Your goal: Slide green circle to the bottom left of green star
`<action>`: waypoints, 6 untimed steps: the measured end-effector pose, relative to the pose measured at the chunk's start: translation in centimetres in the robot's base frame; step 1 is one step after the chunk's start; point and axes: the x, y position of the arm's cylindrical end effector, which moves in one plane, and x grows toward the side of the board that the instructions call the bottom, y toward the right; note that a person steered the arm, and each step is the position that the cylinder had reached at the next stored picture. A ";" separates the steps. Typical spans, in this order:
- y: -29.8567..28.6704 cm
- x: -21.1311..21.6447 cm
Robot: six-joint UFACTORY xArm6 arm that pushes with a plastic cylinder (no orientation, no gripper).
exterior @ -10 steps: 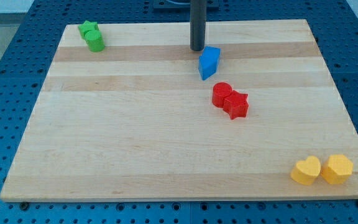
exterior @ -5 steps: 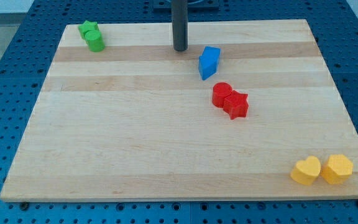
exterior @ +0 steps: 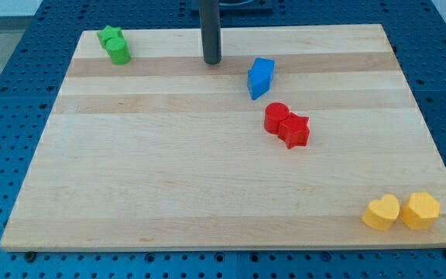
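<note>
The green circle [exterior: 118, 51] sits near the board's top left corner, touching the green star [exterior: 110, 36] just above and to its left. My tip [exterior: 211, 61] stands on the board near the top edge, well to the right of the green pair and to the left of the blue block [exterior: 260, 77]. It touches no block.
A red circle [exterior: 276, 116] and a red star [exterior: 294, 130] touch each other right of the board's middle. A yellow heart [exterior: 382, 211] and a yellow hexagon-like block [exterior: 420, 210] sit at the bottom right corner. The wooden board [exterior: 169, 170] lies on a blue pegboard.
My tip has moved steadily to the view's left along the top of the board, away from the blue block and toward the green pair. No block has moved.
</note>
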 end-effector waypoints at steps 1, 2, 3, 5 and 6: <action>-0.7 0.0; -1.4 0.0; -2.1 0.0; -3.9 0.0; -4.9 0.0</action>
